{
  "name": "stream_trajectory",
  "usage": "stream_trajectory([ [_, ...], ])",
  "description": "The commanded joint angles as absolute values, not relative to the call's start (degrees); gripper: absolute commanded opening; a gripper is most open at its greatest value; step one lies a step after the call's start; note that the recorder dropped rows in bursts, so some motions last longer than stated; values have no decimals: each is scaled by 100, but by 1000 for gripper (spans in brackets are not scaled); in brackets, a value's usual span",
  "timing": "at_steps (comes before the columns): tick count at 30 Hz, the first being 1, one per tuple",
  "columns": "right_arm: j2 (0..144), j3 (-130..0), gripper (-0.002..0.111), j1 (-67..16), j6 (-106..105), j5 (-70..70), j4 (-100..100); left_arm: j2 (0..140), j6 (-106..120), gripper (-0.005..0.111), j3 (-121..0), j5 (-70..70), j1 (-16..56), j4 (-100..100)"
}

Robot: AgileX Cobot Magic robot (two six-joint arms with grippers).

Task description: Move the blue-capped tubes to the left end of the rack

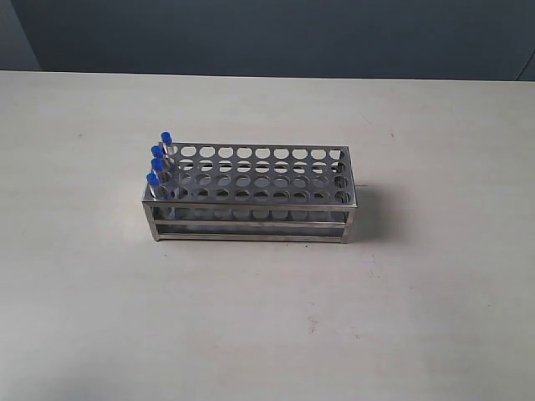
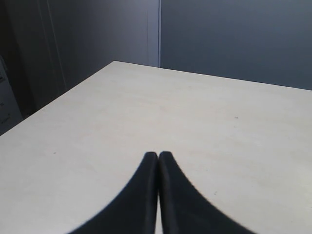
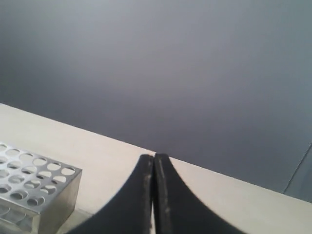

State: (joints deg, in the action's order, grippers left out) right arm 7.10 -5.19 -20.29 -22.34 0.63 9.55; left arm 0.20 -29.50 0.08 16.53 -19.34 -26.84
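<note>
Rack: the silvery metal rack (image 1: 251,196) stands flat on the tabletop (image 1: 267,334), near the middle of the exterior view.
Rack long axis: runs left to right across the exterior view, with the long open-sided frame facing the camera.
Rack contents: four blue-capped tubes (image 1: 156,164), one behind the other in the column of holes at the rack's left end (one tube per row, front to back).
Tube orientation: each tube stands upright or nearly so, long axis vertical, blue cap uppermost; the caps rise above the top plate, while the clear bodies go down through the holes into the frame.
Tube spacing: the caps sit just beside one another without touching.
Left gripper: the left gripper (image 2: 158,155) has its jaws pressed together, tips meeting, with nothing between them.
Left gripper surroundings: bare tabletop ahead of the jaws, ending at a corner before a dark wall (image 2: 234,39).
Right gripper: the right gripper (image 3: 154,157) has its jaws closed tip to tip, with nothing held.
Rack relative to right jaws: one end of the rack lies near the jaws and off to one side, apart from them and not touching (only its pierced top plate and end wall show there).
Tubes relative to jaws: cannot be told from either wrist view.
</note>
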Motion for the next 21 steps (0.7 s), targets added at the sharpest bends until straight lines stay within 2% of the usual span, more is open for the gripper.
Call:
stream_trajectory([
  [1, 623, -219, -1, -2003, -2244, 0, 822, 0, -2959, 1, 0, 1660, -1941, -2684],
  [10, 611, 0, -1, -2003, -2244, 266, 952, 0, -2959, 1, 0, 1660, -1941, -2684],
  [16, 611, 0, -1, -2003, -2244, 1838, 963, 0, -2959, 1, 0, 1660, -1941, -2684],
  [21, 611, 0, -1, -2003, -2244, 1838, 963, 0, -2959, 1, 0, 1660, -1941, -2684],
])
